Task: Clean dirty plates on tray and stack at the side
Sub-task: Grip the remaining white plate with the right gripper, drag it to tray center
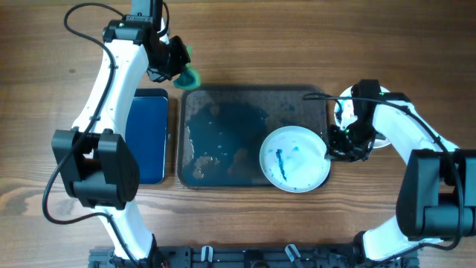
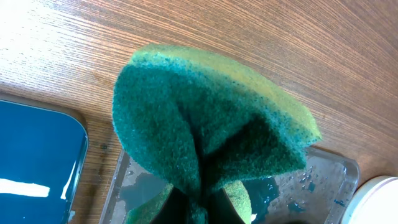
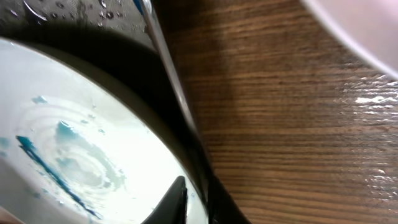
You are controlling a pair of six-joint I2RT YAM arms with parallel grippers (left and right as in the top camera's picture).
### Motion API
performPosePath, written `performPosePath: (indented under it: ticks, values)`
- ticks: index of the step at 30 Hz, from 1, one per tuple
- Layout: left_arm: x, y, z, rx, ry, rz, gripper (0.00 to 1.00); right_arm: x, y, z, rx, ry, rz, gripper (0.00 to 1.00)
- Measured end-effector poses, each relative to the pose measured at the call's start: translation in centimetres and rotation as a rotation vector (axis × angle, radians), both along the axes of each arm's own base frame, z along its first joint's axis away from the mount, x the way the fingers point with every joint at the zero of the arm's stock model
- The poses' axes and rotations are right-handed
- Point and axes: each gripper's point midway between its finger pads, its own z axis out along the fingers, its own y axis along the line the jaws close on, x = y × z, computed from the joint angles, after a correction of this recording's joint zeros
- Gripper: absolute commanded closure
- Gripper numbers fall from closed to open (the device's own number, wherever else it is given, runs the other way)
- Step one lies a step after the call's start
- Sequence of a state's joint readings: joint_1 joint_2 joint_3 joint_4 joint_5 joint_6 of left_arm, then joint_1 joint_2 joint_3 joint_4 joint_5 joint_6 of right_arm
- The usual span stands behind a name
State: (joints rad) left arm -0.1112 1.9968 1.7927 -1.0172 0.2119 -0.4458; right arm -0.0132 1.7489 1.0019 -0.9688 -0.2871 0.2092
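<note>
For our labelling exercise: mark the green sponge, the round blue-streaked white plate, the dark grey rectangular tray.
green sponge [image 2: 205, 124], left wrist, folded face.
blue-streaked white plate [image 1: 295, 158], overhead, centre.
dark grey tray [image 1: 223, 126], overhead, wet floor.

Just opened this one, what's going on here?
The left gripper holds a folded green sponge pinched over the table, by the far left corner of the wet tray. The right gripper is at the right rim of a blue-streaked plate lying in the tray. Whether it has clamped the rim cannot be told. A second plate sits on the table just right of the tray.
</note>
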Motion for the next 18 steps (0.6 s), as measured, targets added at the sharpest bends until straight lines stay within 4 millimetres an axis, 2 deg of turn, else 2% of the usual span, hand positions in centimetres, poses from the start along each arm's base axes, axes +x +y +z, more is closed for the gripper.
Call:
performPosePath:
  ticks: [3, 6, 7, 9, 11, 13, 16, 18]
  values:
    - [0.0, 0.0, 0.0, 0.000, 0.000, 0.000, 0.96, -0.9, 0.4, -0.6, 0.007, 0.018, 0.000, 0.96]
    - [0.0, 0.0, 0.0, 0.000, 0.000, 0.000, 0.96, -0.9, 0.5, -0.5, 0.010, 0.017, -0.003, 0.96]
    - [0.0, 0.0, 0.0, 0.000, 0.000, 0.000, 0.96, -0.7, 0.7, -0.3, 0.009, 0.013, 0.000, 0.96]
    - [0.0, 0.0, 0.0, 0.002, 0.000, 0.001, 0.96, 1.1, 1.8, 0.8, 0.004, -0.047, 0.033, 0.96]
    - [0.0, 0.0, 0.0, 0.003, -0.001, 0.001, 0.96, 4.2, 4.7, 3.0, -0.017, -0.171, 0.100, 0.96]
    - [0.0, 0.0, 0.0, 0.003, 0.000, 0.001, 0.96, 6.4, 9.0, 4.8, -0.037, -0.300, 0.190, 0.96]
    - [0.0, 0.0, 0.0, 0.003, 0.000, 0.001, 0.96, 6.3, 13.6, 5.4, -0.013, -0.365, 0.253, 0.96]
    - [0.0, 0.0, 0.0, 0.003, 0.000, 0.001, 0.96, 6.4, 14.9, 5.2, 0.014, -0.372, 0.246, 0.96]
